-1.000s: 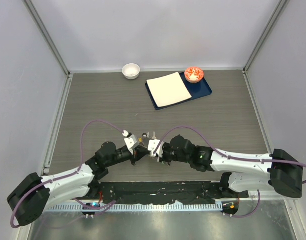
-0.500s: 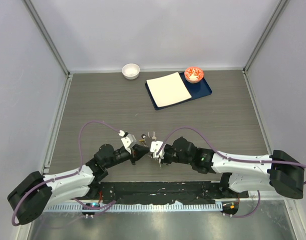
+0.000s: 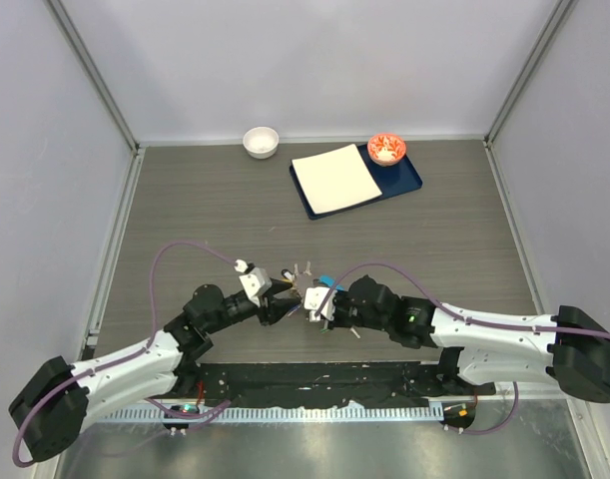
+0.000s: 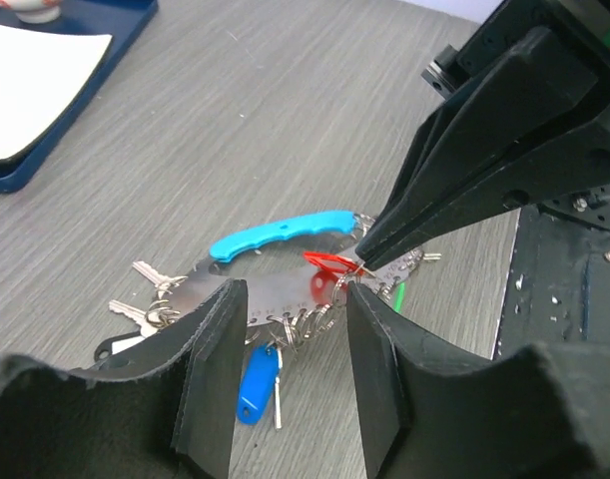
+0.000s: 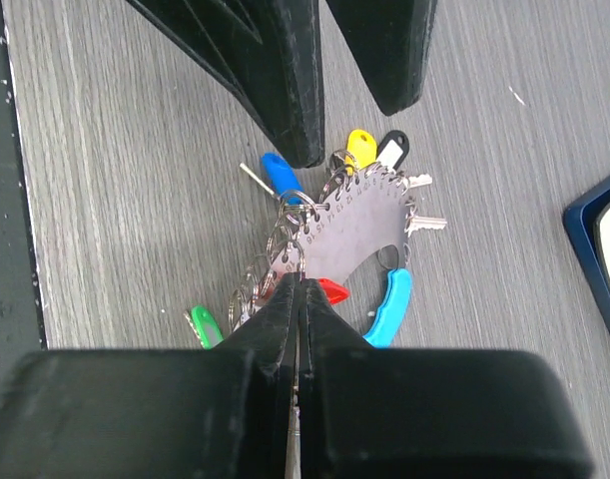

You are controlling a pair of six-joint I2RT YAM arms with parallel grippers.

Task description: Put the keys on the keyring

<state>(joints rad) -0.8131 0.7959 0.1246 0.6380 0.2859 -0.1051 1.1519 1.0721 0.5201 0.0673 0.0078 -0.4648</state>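
Compared with the earlier overhead views, both claws have barely shifted. The light blue crescent of the keyring [image 3: 326, 279], previously covered by the claws, is now exposed on the tabletop [image 3: 205, 210]. The bundle is therefore still lying flat, and the work is judged to be at the threading stage rather than complete. The keyring rests between the two claws, well short of the blue tray [image 3: 409, 180]. It has a grey perforated plate, with the crescent along the edge that faces away from the left claw. The keys [image 5: 285, 259] fan out around the plate on small rings: a yellow key [image 5: 359, 145], a black key [image 5: 392, 148], a blue key [image 5: 280, 172] and a green key [image 5: 203, 324]. The red key [image 4: 329, 264] lies at the plate's edge beside the crescent. The left claw [image 4: 295, 299] is about half open, both fingertips by the plate's left edge, gripping nothing. The right claw [image 5: 297, 284] is pressed together, its tip set on the red key and apparently pinching it; whether the small ring is also caught cannot be determined. Both forearms reach inward low over the tabletop, and the claw tips nearly meet.
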